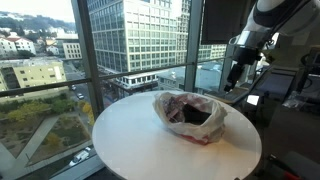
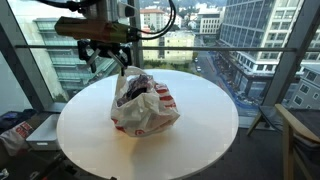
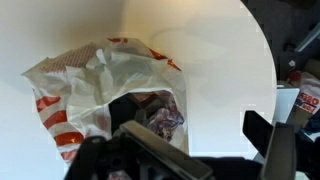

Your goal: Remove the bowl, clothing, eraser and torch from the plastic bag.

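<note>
There are one plastic bag (image 2: 143, 105), one round white table (image 2: 212, 132) and one robot arm (image 1: 268, 22).

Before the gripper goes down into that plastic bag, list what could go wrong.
1. The plastic bag lies loose and crumpled on the table. The open gripper could pinch plastic instead of an item and drag or lift the whole bag.
2. In the wrist view the contents show only as a dark jumble in the bag's opening, so a grasp may catch the wrong item or several at once.
</note>
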{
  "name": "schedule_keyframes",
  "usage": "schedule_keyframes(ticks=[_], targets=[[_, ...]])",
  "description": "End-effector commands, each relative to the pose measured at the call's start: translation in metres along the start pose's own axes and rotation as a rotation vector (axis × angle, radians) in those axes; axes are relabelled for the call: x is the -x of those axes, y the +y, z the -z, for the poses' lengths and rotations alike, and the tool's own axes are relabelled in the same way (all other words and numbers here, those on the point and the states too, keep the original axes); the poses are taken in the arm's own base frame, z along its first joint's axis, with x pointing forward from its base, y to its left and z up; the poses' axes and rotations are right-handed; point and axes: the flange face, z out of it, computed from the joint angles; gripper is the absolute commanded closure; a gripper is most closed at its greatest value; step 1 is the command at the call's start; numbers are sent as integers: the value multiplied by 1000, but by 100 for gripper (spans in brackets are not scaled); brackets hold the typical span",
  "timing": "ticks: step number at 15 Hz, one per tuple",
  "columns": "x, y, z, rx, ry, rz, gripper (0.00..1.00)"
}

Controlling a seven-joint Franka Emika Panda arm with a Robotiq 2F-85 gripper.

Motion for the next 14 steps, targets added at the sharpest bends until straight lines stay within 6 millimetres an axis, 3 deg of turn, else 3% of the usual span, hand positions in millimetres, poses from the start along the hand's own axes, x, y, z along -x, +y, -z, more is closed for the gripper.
schedule_keyframes(ticks=[1, 5, 10, 14], targets=[[-49, -33, -32, 52, 68, 60, 0], [-80, -33, -81, 109, 100, 111, 0], [-97, -13, -142, 147, 72, 131, 0], [-105, 8, -179, 169, 51, 133, 0]])
